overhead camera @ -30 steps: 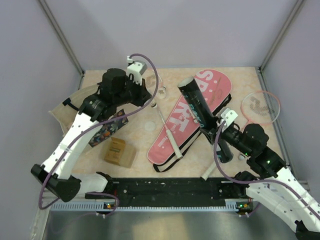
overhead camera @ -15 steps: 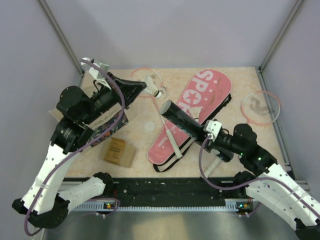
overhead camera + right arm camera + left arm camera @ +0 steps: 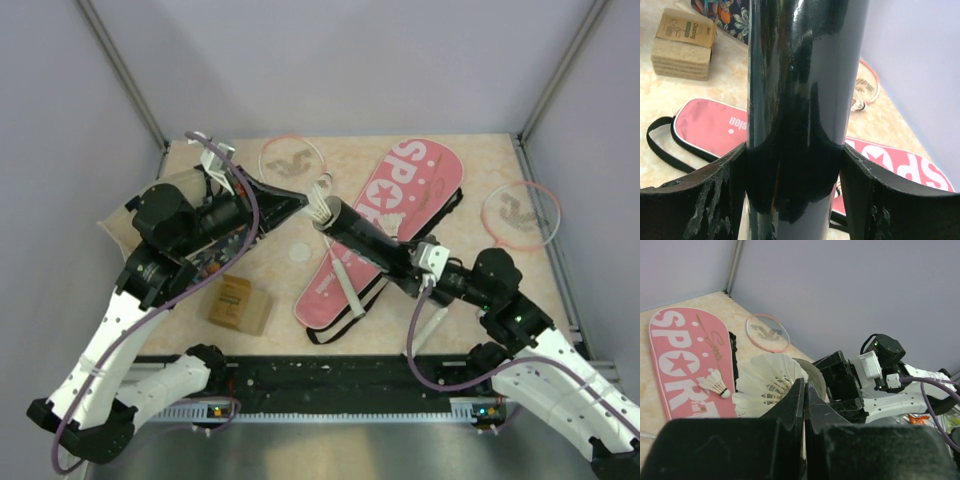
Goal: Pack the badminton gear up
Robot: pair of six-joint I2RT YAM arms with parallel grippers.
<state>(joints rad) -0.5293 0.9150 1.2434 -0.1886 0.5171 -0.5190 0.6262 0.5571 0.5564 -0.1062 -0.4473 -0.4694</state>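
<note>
Tube (image 3: 365,235), black, sits clamped mid-body between the right gripper (image 3: 413,266) fingers, raised over the pink cover (image 3: 405,185) mid-desk. Left gripper (image 3: 300,204) pinches a white shuttlecock (image 3: 767,382) right at the tube's open mouth; its inside is hidden.

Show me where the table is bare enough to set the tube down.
Bare table lies between the pink cover and the right racket head, and between the cardboard box and the cover's near end. Crowded: the middle, where the left claw with the shuttlecock meets the tube in the right claw; the tote bag fills the left.
</note>
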